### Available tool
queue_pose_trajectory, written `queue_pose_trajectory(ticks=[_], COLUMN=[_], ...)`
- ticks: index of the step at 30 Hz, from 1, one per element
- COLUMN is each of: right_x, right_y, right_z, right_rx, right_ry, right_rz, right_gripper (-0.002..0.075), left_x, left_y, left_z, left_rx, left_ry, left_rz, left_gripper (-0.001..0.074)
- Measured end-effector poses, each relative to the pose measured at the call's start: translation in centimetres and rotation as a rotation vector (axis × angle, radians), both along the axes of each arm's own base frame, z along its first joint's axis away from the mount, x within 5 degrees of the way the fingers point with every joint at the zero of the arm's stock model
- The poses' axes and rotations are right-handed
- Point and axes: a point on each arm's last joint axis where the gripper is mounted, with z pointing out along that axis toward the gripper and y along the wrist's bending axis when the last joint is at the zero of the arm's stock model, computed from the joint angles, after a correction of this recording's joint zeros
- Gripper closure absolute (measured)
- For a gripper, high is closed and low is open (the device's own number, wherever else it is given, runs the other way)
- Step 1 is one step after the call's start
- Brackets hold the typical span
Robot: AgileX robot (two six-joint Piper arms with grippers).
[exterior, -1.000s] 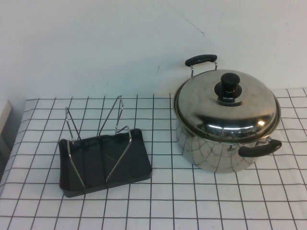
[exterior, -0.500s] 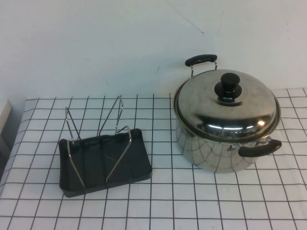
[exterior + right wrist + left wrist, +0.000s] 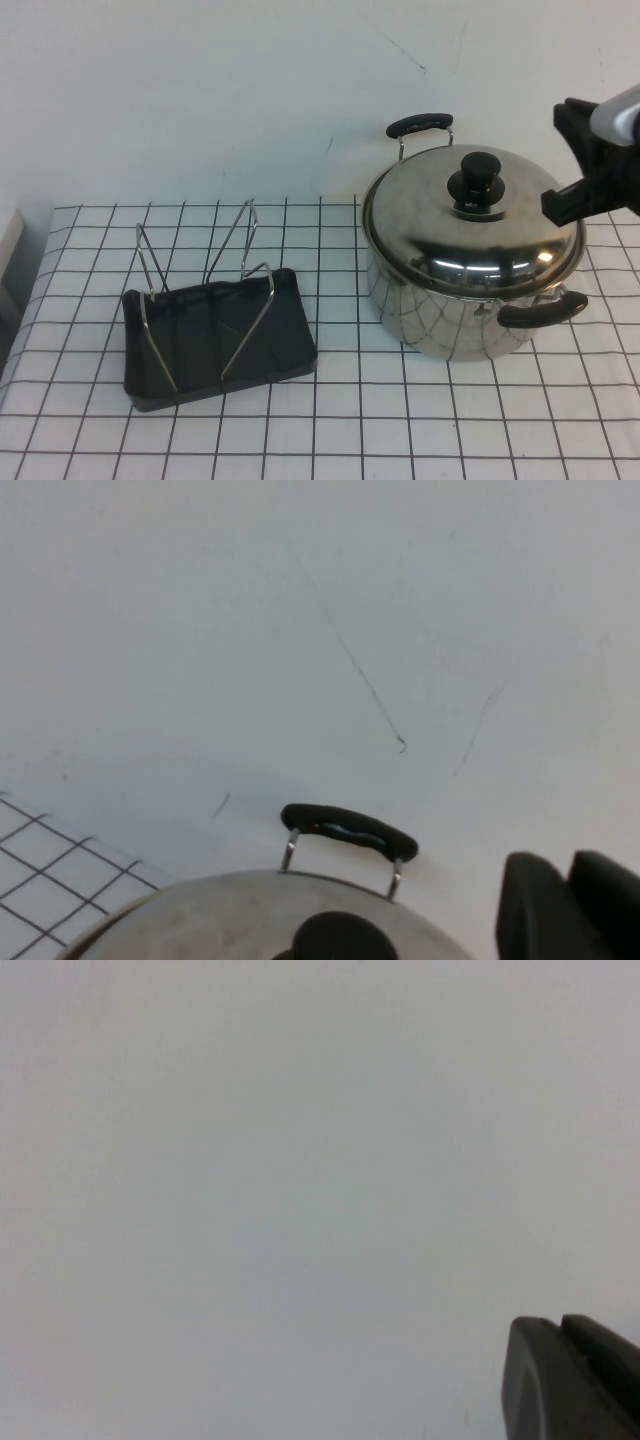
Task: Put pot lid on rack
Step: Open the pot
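Domed shiny steel pot lid (image 3: 470, 225) sits on the deep steel pot (image 3: 445, 315), well apart from the black wire rack (image 3: 215, 335). Likely rigid, slick; grip the black knob (image 3: 478, 178). Right end effector (image 3: 590, 165) nearby, fingers together, empty. Left end effector (image 3: 570, 1380) together, away from tabletop.

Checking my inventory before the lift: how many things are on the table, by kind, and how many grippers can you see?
Pot: 1
Lid, on the pot: 1
Rack: 1
Grippers: 2, right gripper beside the lid, left gripper only in its wrist view, both shut
Total: 5
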Motion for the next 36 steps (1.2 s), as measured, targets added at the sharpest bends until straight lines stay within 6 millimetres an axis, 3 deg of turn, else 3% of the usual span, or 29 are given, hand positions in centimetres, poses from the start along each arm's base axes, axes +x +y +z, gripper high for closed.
queue_pose_trajectory(ticks=[4, 8, 12, 23, 26, 31, 36], right_x=[1.1, 2.5, 4.0, 6.9, 7.0, 7.1, 7.1], right_y=[0.5, 1.3, 2.5, 3.4, 3.5, 3.6, 3.6], right_z=[-1.7, -3.3, -4.8, -8.4, -8.7, -8.5, -8.3], right_rx=[0.077, 0.156, 0.105, 0.111, 0.109, 0.083, 0.078], right_ry=[0.037, 0.065, 0.085, 0.164, 0.167, 0.139, 0.118], right_rz=[0.012, 0.043, 0.104, 0.089, 0.089, 0.098, 0.103], right_gripper=[0.0514, 0.0212, 0.0101, 0.0089, 0.0152, 0.0377, 0.0377], left_x=[-0.3, 0.1, 0.8, 1.1, 1.1, 1.1, 1.1], left_y=[-0.5, -0.9, -1.2, -1.8, -1.8, -1.8, -1.9], left_z=[1.0, 0.8, 0.3, -0.3, -0.3, -0.3, -0.5], left_rx=[0.050, 0.073, 0.065, 0.113, 0.087, 0.069, 0.084], left_ry=[-0.122, -0.108, -0.054, -0.021, -0.016, -0.010, -0.002], left_rz=[-0.046, -0.080, -0.116, -0.169, -0.175, -0.180, -0.191], left_gripper=[0.0737, 0.0737, 0.0737, 0.0737, 0.0737, 0.0737, 0.0737])
